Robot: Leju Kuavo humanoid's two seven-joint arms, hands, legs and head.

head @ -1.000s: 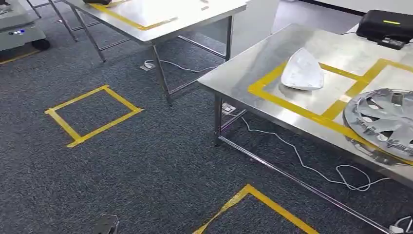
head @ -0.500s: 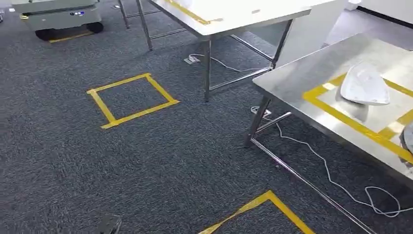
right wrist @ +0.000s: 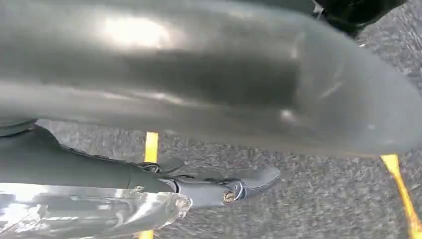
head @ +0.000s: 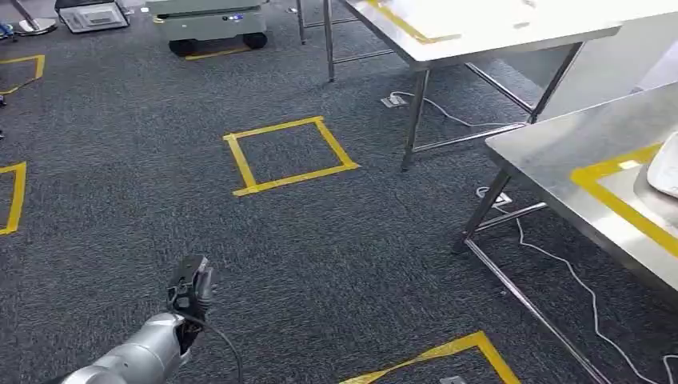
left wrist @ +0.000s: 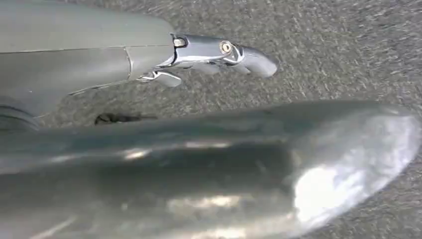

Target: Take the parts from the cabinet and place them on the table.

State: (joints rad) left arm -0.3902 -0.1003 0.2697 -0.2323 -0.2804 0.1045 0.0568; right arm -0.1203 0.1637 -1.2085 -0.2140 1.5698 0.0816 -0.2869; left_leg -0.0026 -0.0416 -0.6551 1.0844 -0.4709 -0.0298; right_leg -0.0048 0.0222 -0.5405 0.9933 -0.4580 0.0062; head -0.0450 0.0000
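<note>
Beside left hand (head: 190,290), hanging low over carpet: fingers lying nearly straight in left wrist view, holding nothing. Right hand (right wrist: 219,191) likewise hanging over carpet, fingers extended, gripping nothing. Ahead of left hand: yellow tape square (head: 289,154) lying on floor. Far right of it: steel table (head: 560,148), white part (head: 665,170) resting at its edge inside tape. Judging part light, stiff, smooth-shelled, likely slippery; gripping at rim seems best. Cabinet not sighted.
</note>
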